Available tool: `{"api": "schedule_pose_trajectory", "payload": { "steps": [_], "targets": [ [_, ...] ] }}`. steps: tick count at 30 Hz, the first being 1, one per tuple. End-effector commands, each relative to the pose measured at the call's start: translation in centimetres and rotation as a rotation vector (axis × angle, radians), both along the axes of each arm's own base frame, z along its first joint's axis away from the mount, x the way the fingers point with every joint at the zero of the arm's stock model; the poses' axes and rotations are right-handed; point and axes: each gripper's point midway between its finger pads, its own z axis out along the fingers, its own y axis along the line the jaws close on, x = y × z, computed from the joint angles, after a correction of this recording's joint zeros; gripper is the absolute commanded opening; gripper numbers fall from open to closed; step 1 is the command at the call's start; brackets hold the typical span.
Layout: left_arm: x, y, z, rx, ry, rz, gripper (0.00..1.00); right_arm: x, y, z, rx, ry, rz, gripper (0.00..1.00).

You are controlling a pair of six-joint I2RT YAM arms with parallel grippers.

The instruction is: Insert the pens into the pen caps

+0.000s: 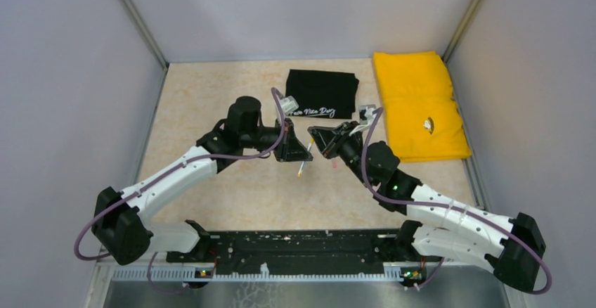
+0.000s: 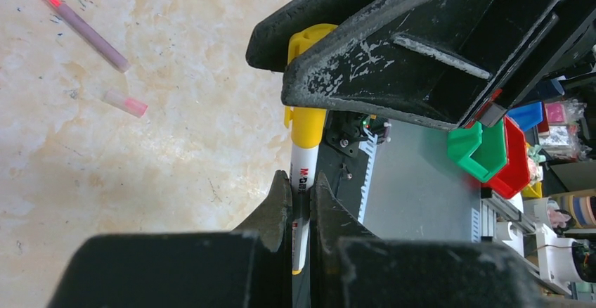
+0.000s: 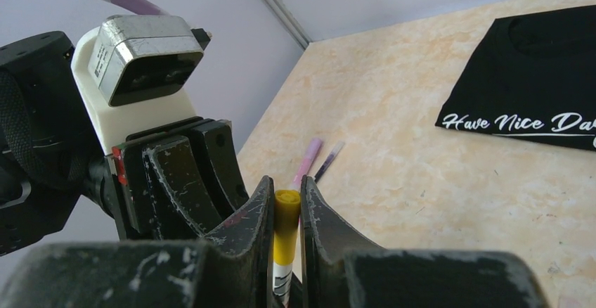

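Grey walls box in a pale marbled surface, with a black shirt and a yellow cloth at the far side, and the two arms meet nose to nose in the middle. The left tool is clamped on the white barrel of a pen, jaws pinching it with no gap showing. Opposite, the right tool is closed around the yellow cap, which sits in line with that barrel, both held up off the surface. From the left wrist view the cap covers the pen's end and the two look joined, though how deep it is seated cannot be told. So this reads as the pressing step on this pair: pen in one tool, cap in the other. The next move calls for a straight push along the barrel, no tilt, then one tool letting go so the capped pen can be set down. Well apart from the action, a purplish pen with a bare red tip lies on the surface with a short pink piece near it, probably a cap. Those look like work left to do.
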Motion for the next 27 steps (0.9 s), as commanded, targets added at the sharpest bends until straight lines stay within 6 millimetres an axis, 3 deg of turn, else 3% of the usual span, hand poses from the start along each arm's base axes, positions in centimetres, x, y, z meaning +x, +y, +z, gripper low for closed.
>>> {"api": "schedule_pose_trajectory", "payload": {
  "steps": [1,8,15,21,24,27],
  "targets": [
    [7.5,1.4,16.7,-0.393,-0.462,0.268,0.00,-11.0,2.5,-16.0,-0.406,0.360,0.478,0.00],
    [9.0,3.6,17.3,-0.436,-0.447,0.306,0.00,-12.9,2.5,-18.0,-0.444,0.373,0.508,0.00],
    [9.5,3.3,17.1,-0.424,-0.451,0.294,0.00,-15.2,4.2,-19.6,-0.493,0.376,0.591,0.00],
    [9.8,3.6,16.8,-0.405,-0.461,0.317,0.00,-16.0,4.1,-20.7,-0.505,0.398,0.616,0.00],
    [9.9,3.8,16.4,-0.394,-0.462,0.321,0.00,-15.6,3.9,-20.0,-0.504,0.388,0.590,0.00],
    [9.7,3.6,15.4,-0.362,-0.456,0.300,0.00,-13.1,3.4,-17.5,-0.515,0.338,0.462,0.00]
  ]
}}
